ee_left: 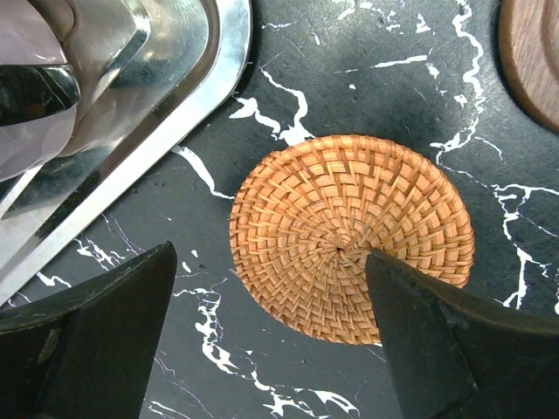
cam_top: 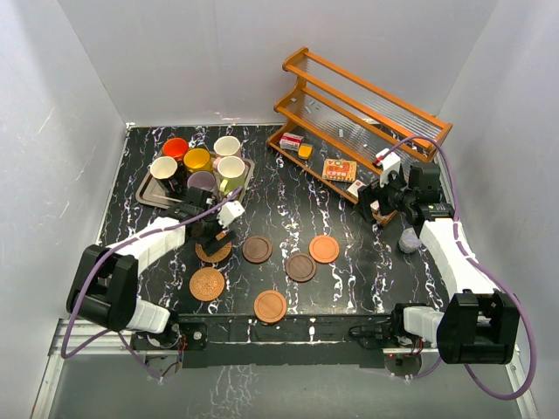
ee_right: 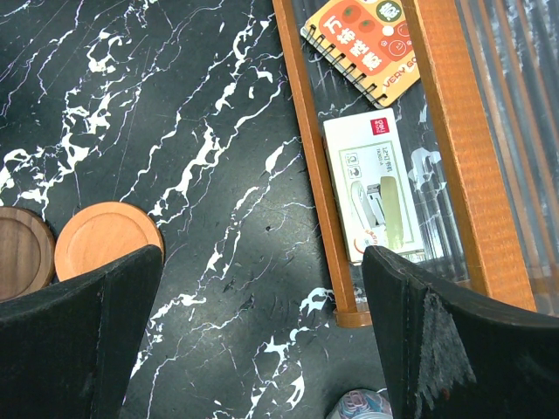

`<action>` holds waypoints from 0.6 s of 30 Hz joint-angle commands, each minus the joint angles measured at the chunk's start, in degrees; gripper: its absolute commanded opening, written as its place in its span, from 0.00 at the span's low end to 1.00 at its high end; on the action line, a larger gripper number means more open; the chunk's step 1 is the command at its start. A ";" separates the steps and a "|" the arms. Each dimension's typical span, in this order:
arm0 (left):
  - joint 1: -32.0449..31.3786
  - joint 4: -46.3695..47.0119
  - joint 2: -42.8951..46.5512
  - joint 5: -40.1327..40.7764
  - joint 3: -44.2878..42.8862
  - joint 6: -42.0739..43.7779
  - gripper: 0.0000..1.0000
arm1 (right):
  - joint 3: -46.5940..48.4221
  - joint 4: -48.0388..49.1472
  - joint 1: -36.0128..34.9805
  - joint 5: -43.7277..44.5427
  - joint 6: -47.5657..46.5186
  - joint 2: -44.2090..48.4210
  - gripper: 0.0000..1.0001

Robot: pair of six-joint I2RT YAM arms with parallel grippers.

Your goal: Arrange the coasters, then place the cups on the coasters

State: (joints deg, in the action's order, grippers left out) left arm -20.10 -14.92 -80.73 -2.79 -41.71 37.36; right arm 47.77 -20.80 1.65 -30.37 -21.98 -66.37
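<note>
Six coasters lie on the black marble table: two woven tan [cam_top: 207, 284] [ee_left: 349, 231], two dark brown [cam_top: 257, 249] [cam_top: 300, 266], two orange-brown [cam_top: 324, 249] [cam_top: 270, 305]. The cups stand together on a metal tray [cam_top: 150, 194]: orange [cam_top: 175, 147], yellow [cam_top: 196, 159], cream-pink [cam_top: 227, 146], black with white inside [cam_top: 163, 168], lilac [cam_top: 202, 182], yellow-green [cam_top: 231, 168]. My left gripper [ee_left: 271, 253] hovers open just over the upper woven coaster, holding nothing. My right gripper [ee_right: 262, 251] is open above bare table beside the rack, with an orange-brown coaster [ee_right: 105, 240] to its left.
A wooden two-shelf rack [cam_top: 362, 109] stands at the back right and holds a notebook [ee_right: 367, 39] and a stapler box [ee_right: 376, 188]. A crumpled patterned thing [cam_top: 407, 237] lies near the right arm. The tray's rim [ee_left: 157, 113] sits close beside the woven coaster.
</note>
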 commanded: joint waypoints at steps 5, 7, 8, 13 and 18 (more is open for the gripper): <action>-0.66 -5.14 3.23 -4.39 -2.69 -0.79 0.90 | 0.48 2.25 0.20 -0.39 0.00 1.25 0.98; -0.69 -6.91 4.75 -5.35 -3.89 -0.23 0.90 | 0.48 2.25 0.20 -0.48 0.01 1.36 0.98; -0.66 -8.01 5.30 -5.80 -4.50 0.07 0.90 | 0.44 2.25 0.20 -0.56 0.00 1.33 0.98; -0.99 -12.82 5.76 -10.32 -8.37 1.85 0.90 | 0.48 2.17 0.20 -0.74 0.09 1.43 0.98; -6.33 -13.52 5.76 -12.44 -10.26 2.89 0.90 | 0.48 2.23 0.20 -0.61 0.09 1.61 0.98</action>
State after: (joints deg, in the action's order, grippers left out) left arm -22.15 -24.95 -76.51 -10.39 -49.71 38.59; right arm 47.77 -20.80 1.65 -30.39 -21.98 -66.35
